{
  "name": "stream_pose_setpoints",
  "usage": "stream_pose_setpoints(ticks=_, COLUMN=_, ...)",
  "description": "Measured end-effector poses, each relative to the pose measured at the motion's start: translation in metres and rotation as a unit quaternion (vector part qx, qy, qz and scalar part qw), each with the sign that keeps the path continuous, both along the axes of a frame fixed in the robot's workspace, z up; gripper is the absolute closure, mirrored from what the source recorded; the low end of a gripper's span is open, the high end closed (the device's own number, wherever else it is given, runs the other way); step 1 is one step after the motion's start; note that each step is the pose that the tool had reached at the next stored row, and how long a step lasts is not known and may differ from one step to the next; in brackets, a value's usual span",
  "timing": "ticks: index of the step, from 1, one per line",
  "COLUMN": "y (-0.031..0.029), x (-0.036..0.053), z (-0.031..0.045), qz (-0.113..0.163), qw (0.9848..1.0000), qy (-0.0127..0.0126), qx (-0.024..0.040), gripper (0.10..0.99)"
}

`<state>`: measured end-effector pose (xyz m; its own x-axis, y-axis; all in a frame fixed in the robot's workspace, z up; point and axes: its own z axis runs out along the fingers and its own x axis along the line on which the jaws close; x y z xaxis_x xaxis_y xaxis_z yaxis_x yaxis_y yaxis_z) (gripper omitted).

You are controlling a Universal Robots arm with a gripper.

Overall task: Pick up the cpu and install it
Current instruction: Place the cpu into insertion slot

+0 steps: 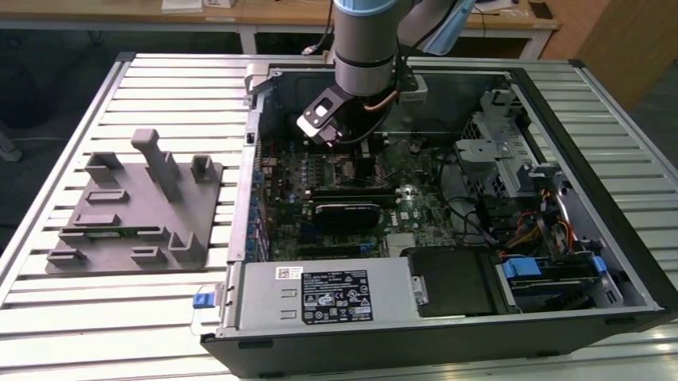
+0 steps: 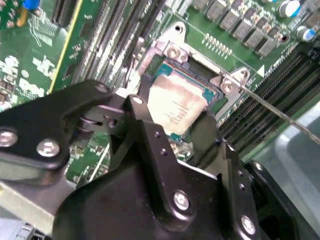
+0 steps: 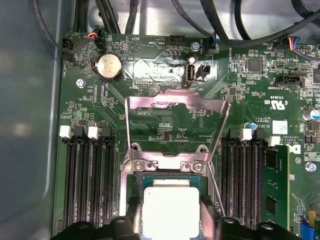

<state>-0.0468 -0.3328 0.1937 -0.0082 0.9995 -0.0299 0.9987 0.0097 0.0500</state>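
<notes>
**Exterior view.** A slatted metal counter [image 1: 106, 317] is carrying an open computer case [image 1: 424, 353] lying on its side. A grey fixture tray [image 1: 127, 238] is sitting on the counter at the exterior view's left, just beside the case. Pale wooden desks [image 1: 265, 12] are standing behind. The arm [image 1: 366, 48] is reaching down into the case, over the motherboard [image 1: 424, 206]. A power supply [image 1: 317, 298] is filling the case's near corner.

**Second wrist view.** The pincer [image 2: 170, 112] is showing as two black fingers [image 2: 150, 140], set narrow and gripping two opposite edges of the cpu [image 2: 175, 107]. The cpu is presenting a flat silver-grey top plate with faint print and a thin darker rim. It is sitting within the metal frame of the socket [image 2: 172, 50]. Whether it is fully seated cannot be told. A thin lever rod [image 2: 280, 112] is slanting past one corner.

**First wrist view.** The pincer [image 3: 170, 205] is again flanking the cpu [image 3: 168, 210], which is glaring near-white here. This view is adding the load plate [image 3: 150, 102] hinged open beyond the socket, a coin cell [image 3: 109, 66], memory slots [image 3: 85, 180] on both sides, and black cables [image 3: 240, 30] running along the board edge.
</notes>
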Motion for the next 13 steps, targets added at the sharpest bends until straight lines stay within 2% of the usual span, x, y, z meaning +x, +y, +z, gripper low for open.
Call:
stream_pose_setpoints(ticks=1, y=-0.0001, x=0.0000, z=0.0001, qz=0.000, qw=1.0000, qy=0.0001, qx=-0.0001, gripper=0.482)
stream_pose_setpoints(ticks=9, y=-0.0001, x=-0.0001, z=0.0002, qz=0.000, qw=1.0000, qy=0.0002, qx=0.0008, gripper=0.482)
stream_pose_setpoints(ticks=13, y=-0.0002, x=-0.0001, z=0.0003, qz=0.000, qw=1.0000, qy=0.0002, qx=0.0041, gripper=0.482)
